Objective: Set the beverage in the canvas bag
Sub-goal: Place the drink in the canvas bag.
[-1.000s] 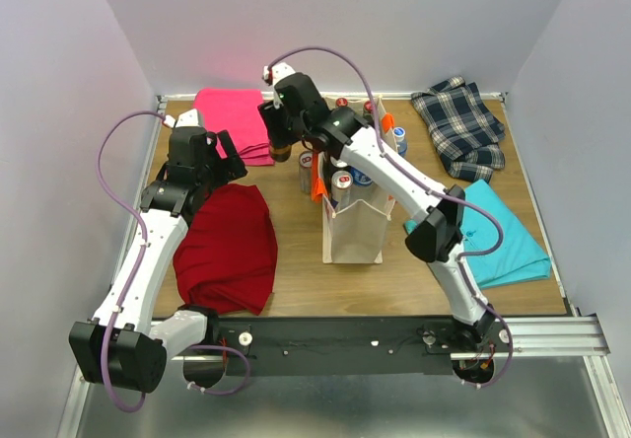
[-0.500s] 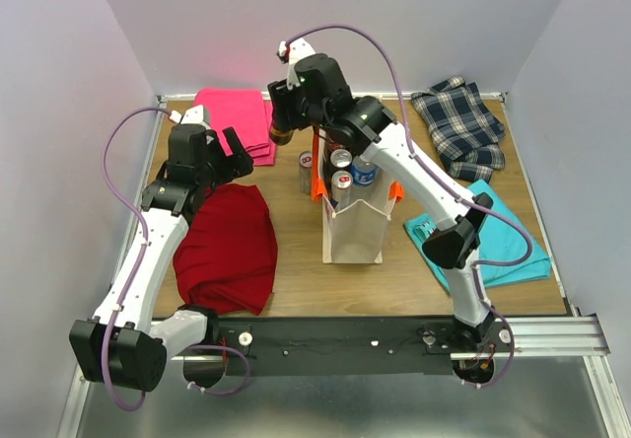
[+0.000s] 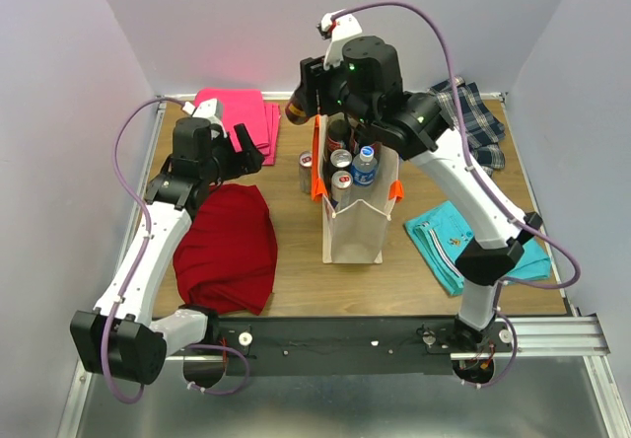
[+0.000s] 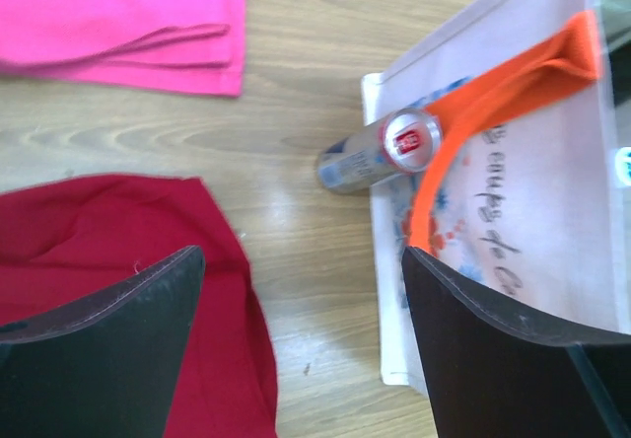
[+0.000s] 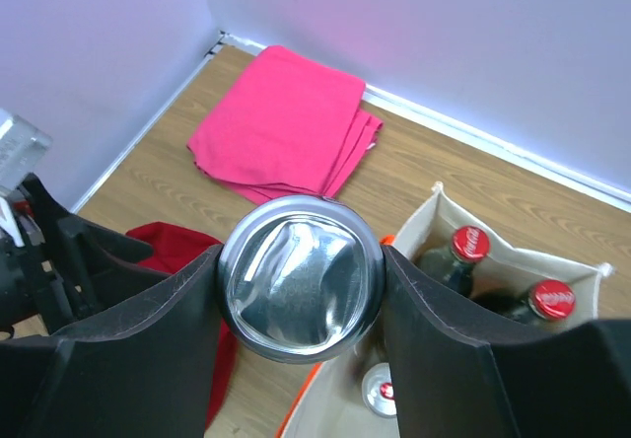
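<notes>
- Jaws on the left gripper (image 4: 301,260) stand wide apart with nothing between them, over bare table (image 4: 296,211) between the pink cloth (image 4: 118,14) and the red cloth (image 4: 99,241). It is near the bag's left side, so a drift right could knock the loose can or snag a strap
- Loose can (image 4: 380,152) stands on the table just beside the bag, under the orange strap (image 4: 513,78). A low pass by either arm could tip it over
- Right gripper (image 5: 301,260) is clamped on the held can (image 5: 301,295), one round end toward the wrist camera. Which way up it sits is hard to tell, so it may go in sideways or inverted
- From above, that can hangs high off the bag's rear left corner, not over the mouth. Letting go here would probably drop it outside the bag (image 3: 355,231), onto the loose can or the table
- Bag already holds bottles (image 5: 471,244) and cans (image 3: 341,180) packed close, so free room looks tight. An off-centre descent may leave the held can perched on a cap
- Canvas walls look soft and the straps flop at the rim. Fingers or can could catch one and drag or topple the bag
</notes>
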